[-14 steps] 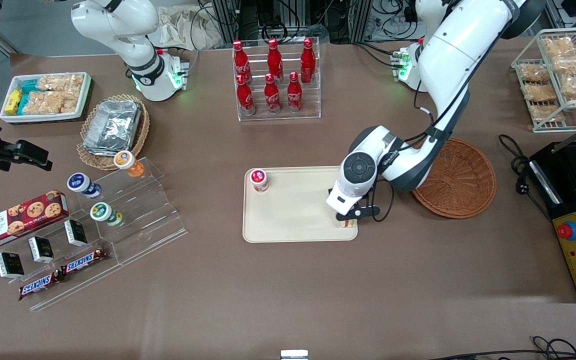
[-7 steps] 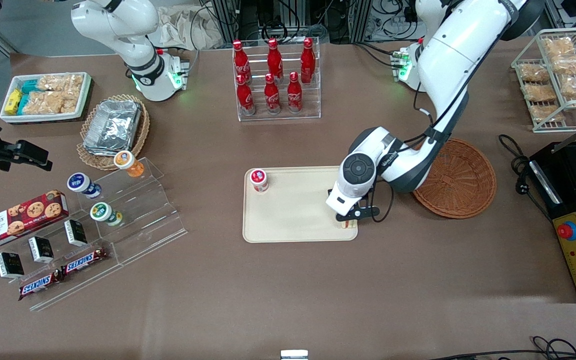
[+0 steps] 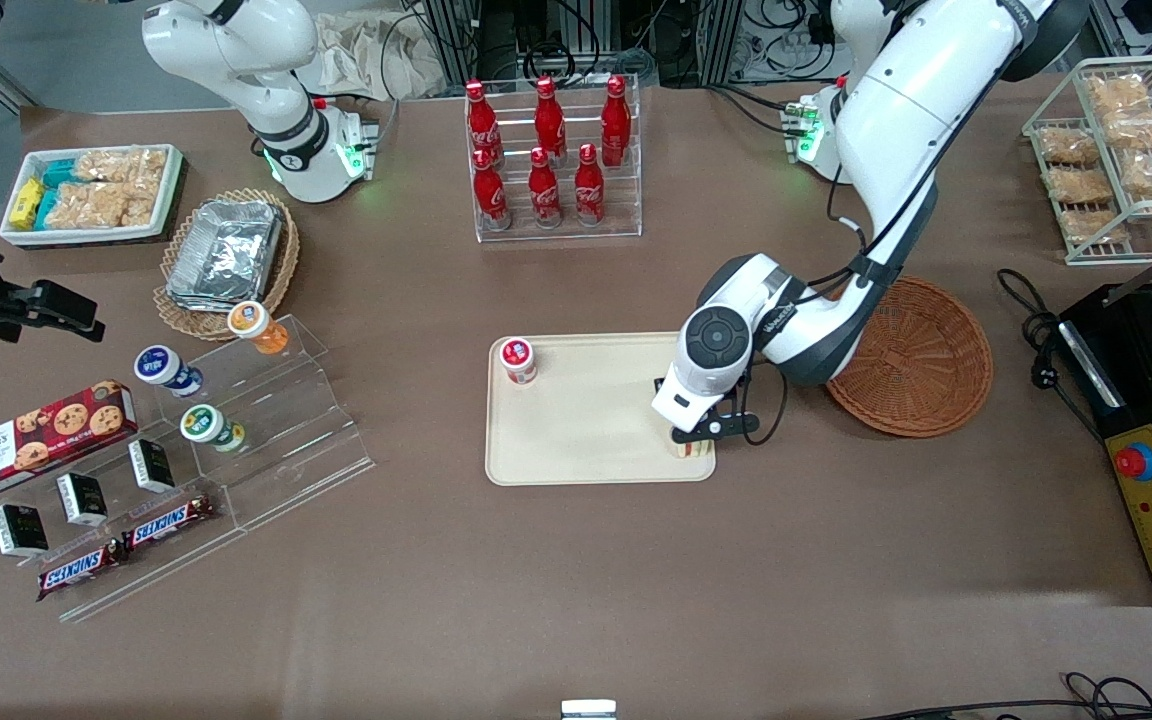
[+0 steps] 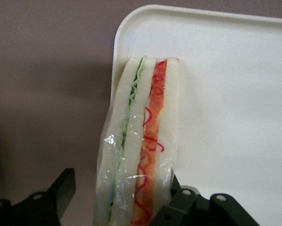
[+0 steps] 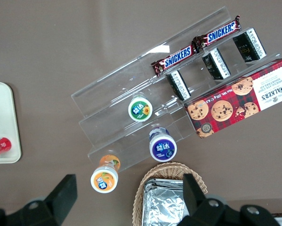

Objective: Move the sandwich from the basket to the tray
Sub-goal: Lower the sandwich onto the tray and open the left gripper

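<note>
The sandwich [image 4: 141, 141] stands on its edge at a corner of the tray [image 3: 576, 440], the corner nearest the front camera on my working arm's side, with its outer bread slice lying right along the tray's rim. It is wrapped in clear film, with green filling on one side and red on the other. In the front view my arm hides most of it; only a small pale piece shows beneath my gripper [image 3: 693, 437]. In the wrist view its lower end is cut off. My gripper [image 4: 126, 202] sits directly over the sandwich with one finger on each side. One finger [image 4: 178, 207] appears to touch the wrapper, while the other finger [image 4: 60, 190] stands well apart from it, so the jaws are spread wider than the sandwich and do not clamp it. A small red-lidded cup [image 3: 517, 358] stands at the tray's corner farthest from the sandwich. The basket [image 3: 921, 365] rests on the table [image 3: 576, 580] beside the tray, partly covered by my arm.
</note>
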Motion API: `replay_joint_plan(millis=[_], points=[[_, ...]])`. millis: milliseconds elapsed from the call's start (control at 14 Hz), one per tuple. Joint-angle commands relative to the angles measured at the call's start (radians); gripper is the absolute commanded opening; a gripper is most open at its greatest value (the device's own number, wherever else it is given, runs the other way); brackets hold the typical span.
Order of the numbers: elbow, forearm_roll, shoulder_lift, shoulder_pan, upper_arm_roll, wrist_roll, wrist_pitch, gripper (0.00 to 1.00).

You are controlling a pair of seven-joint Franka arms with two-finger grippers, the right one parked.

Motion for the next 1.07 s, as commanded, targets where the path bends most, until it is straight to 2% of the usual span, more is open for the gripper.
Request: replay_joint_plan(millis=[0, 357, 500, 714, 1000], points=[[0.021, 0.023, 0.005, -0.007, -0.002, -0.031, 0.000, 0.97], [0.021, 0.007, -0.080, -0.002, -0.004, -0.020, -0.028, 0.98], [0.044, 0.001, -0.130, 0.007, -0.004, -0.014, -0.101, 0.98], [0.119, -0.043, -0.160, 0.016, -0.002, 0.018, -0.201, 0.98], [0.134, -0.097, -0.232, 0.073, -0.001, 0.140, -0.290, 0.99]])
